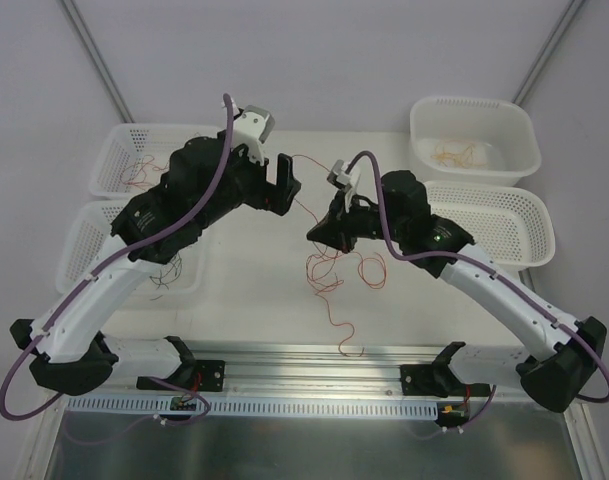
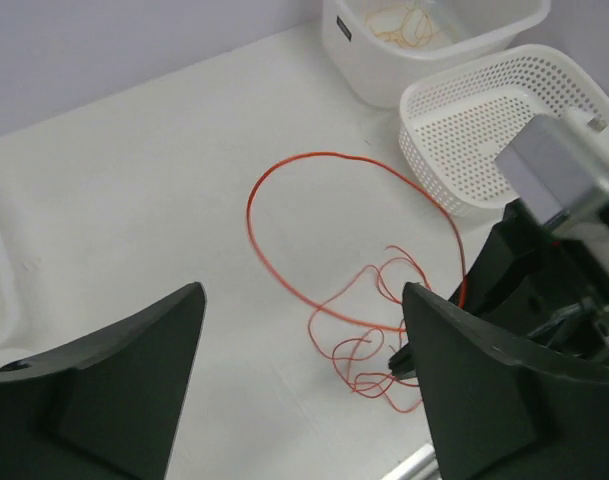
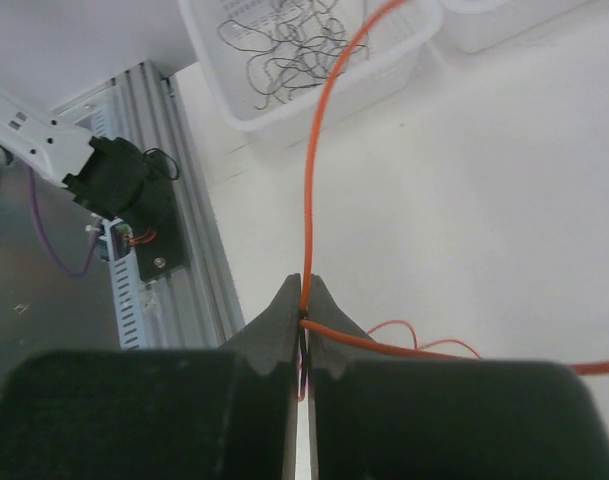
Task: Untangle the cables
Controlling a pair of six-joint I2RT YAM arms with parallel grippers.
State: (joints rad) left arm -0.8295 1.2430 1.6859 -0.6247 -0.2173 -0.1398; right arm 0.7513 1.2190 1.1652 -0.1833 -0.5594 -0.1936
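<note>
A tangle of thin orange cables (image 1: 334, 272) lies on the white table between the arms. My right gripper (image 1: 316, 234) hangs high above it, shut on one orange cable (image 3: 319, 150), which runs up and away from the closed fingertips (image 3: 284, 310). That strand loops wide over the table (image 2: 274, 270). My left gripper (image 1: 289, 185) is open with nothing between its fingers (image 2: 104, 390), and hovers left of the tangle (image 2: 384, 350). The right arm's black gripper (image 2: 544, 290) shows at the right of the left wrist view.
Two perforated white baskets stand at the left (image 1: 124, 160) (image 1: 84, 245), the near one holding black cables (image 3: 284, 40). A perforated basket (image 1: 504, 220) and a solid tub (image 1: 474, 135) with pale yellow cables (image 1: 454, 153) stand at the right. A metal rail (image 1: 314, 360) runs along the near edge.
</note>
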